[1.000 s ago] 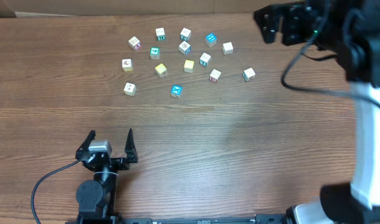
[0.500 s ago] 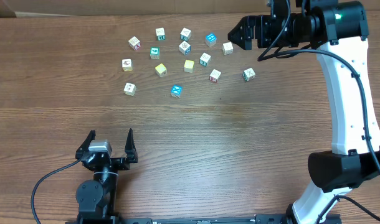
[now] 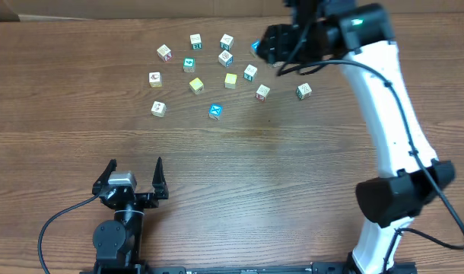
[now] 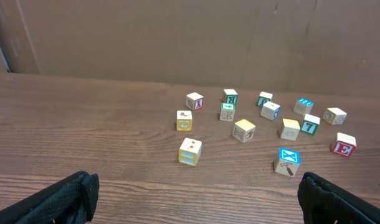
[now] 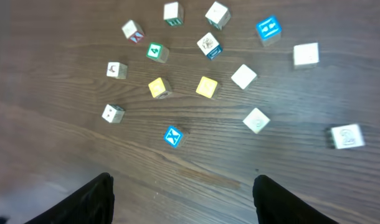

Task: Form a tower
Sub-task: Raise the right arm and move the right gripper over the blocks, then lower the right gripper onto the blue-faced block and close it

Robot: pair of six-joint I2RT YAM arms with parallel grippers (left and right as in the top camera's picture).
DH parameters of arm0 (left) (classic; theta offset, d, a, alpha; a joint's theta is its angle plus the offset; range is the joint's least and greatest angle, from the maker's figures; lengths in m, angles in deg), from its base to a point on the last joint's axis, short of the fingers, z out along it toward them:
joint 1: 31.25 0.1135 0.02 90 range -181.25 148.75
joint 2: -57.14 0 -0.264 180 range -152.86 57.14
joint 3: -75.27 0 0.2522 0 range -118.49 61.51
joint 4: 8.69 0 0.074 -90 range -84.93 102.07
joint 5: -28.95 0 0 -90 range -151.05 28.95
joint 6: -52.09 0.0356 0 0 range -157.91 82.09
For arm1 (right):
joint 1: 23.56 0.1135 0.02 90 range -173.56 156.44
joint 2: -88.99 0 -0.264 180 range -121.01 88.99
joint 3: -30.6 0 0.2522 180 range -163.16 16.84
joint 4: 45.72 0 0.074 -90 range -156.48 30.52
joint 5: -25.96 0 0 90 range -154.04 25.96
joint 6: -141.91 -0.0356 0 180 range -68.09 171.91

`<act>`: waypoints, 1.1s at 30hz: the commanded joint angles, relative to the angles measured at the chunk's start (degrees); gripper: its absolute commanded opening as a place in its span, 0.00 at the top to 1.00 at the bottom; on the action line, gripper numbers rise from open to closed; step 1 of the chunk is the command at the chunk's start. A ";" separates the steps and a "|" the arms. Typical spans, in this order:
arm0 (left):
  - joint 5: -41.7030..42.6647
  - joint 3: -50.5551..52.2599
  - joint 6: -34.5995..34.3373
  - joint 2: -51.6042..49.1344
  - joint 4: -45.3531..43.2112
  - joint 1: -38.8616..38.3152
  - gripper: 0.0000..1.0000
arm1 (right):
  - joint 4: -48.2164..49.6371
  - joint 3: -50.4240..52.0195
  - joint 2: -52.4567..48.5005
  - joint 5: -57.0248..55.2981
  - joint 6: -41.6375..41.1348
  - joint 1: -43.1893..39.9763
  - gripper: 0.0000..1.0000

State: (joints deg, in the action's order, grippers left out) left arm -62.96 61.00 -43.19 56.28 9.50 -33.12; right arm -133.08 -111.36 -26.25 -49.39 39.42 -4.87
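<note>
**Approach under way, nothing stacked**

The bench point(image 3: 293, 175) carried no tower yet. The right arm point(image 3: 384, 99) had swept in from the far right corner, where we saw it a second earlier. It now hung over the right end of the scatter and hid a piece or two from above. We judged this the approach to a first pick. Its fingers point(image 5: 93, 199) stood spread, holding nothing. The left fingers point(image 3: 159, 169) were spread too, unmoved at the near edge. The cubes point(image 3: 214, 112) lay single at the far side, none on another, and had not shifted.
</note>
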 commanded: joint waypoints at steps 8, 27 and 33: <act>0.09 0.24 1.64 0.55 -0.15 -0.20 0.00 | 2.43 -0.42 -8.61 -11.69 -10.29 10.23 0.30; 0.09 0.24 1.64 0.55 -0.15 -0.20 0.00 | 5.29 -0.42 -21.16 -16.20 -23.37 17.86 0.30; 0.07 0.24 1.64 0.55 -0.15 -0.20 0.00 | 6.08 -0.37 -21.88 -19.76 -27.17 18.32 0.27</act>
State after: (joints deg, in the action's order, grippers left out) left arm -62.96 61.00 -43.19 56.28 9.50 -33.12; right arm -127.53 -111.34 -47.17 -66.22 14.77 13.28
